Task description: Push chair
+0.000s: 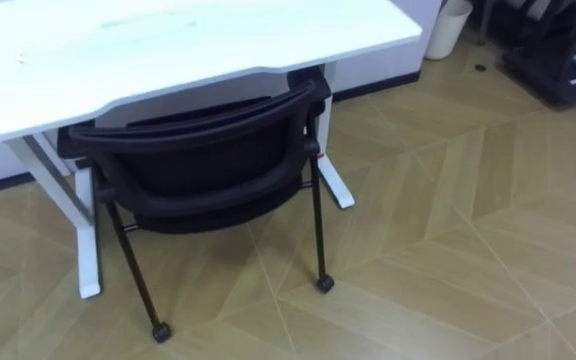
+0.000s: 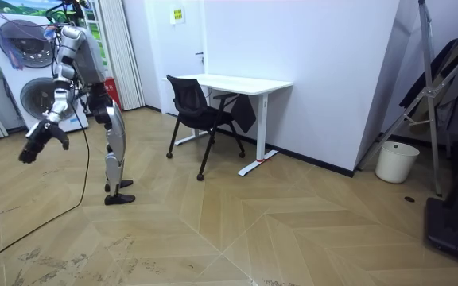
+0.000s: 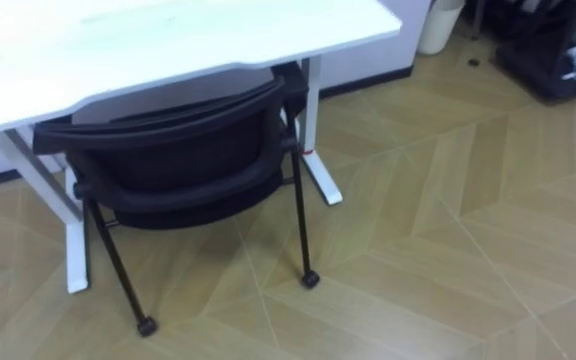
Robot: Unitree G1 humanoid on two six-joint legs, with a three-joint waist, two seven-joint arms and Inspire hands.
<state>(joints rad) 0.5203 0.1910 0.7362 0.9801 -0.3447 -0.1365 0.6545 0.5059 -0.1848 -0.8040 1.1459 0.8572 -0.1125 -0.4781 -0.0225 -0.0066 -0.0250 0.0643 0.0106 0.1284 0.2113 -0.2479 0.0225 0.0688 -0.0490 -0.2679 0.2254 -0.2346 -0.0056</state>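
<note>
A black chair (image 1: 198, 150) on castors stands with its seat tucked under a white desk (image 1: 168, 50), its curved backrest facing me. In the room view the chair (image 2: 193, 99) is at the left end of the desk (image 2: 245, 82), and I stand about two steps away from it on the room view's left. My right hand (image 2: 40, 141) hangs low behind me, well away from the chair, on the side away from it.
A white bin (image 1: 448, 28) stands by the wall to the right of the desk. Dark equipment (image 1: 558, 50) fills the far right corner. Washing machines (image 2: 22, 87) stand behind me. Bare wood floor lies between me and the chair.
</note>
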